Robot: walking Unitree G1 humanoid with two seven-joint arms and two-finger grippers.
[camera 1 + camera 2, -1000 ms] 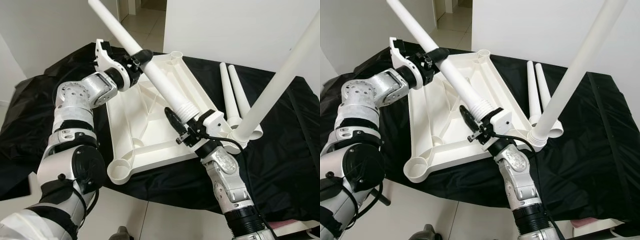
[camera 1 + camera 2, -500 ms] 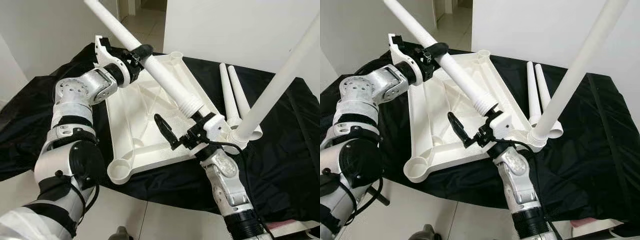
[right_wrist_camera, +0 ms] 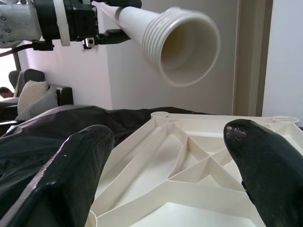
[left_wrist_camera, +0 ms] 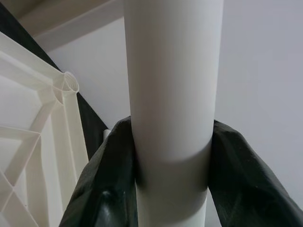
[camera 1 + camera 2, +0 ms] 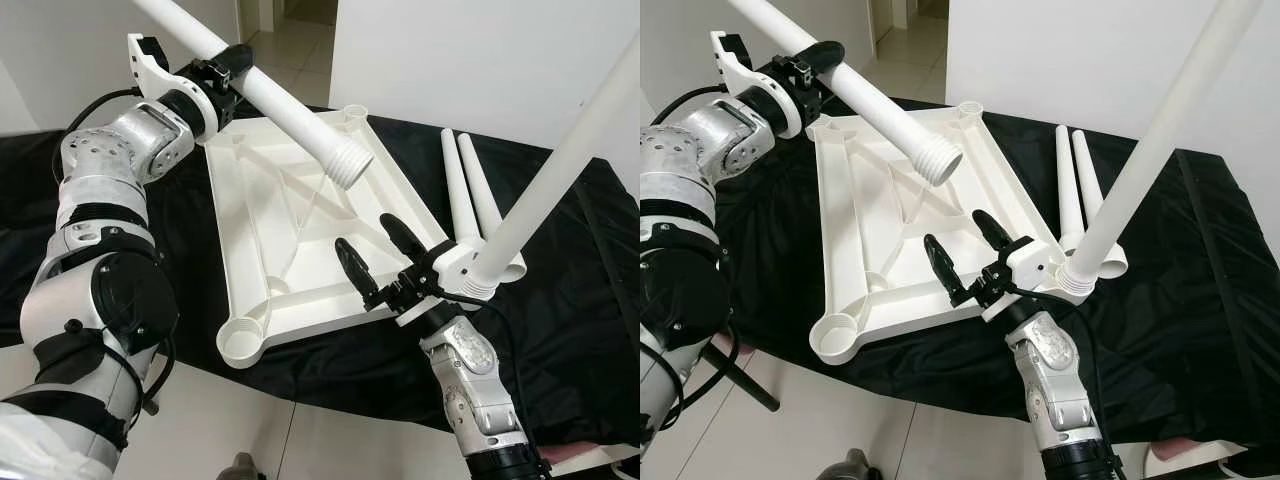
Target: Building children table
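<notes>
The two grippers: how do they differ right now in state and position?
The left gripper is shut on a white table leg, held in the air over the far side of the upturned tabletop; the right gripper is open and holds nothing.
The left sits high and far; the right hovers low near the tabletop's near right edge, beside the leg already standing in its corner socket.
Both have two long black fingers.

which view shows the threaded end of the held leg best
The right wrist view: the threaded end faces the camera, showing its ridges and hollow opening. The eye views show it side-on over the tabletop, with the left gripper holding the leg higher up. The left wrist view shows smooth shaft between the jaws.
</notes>
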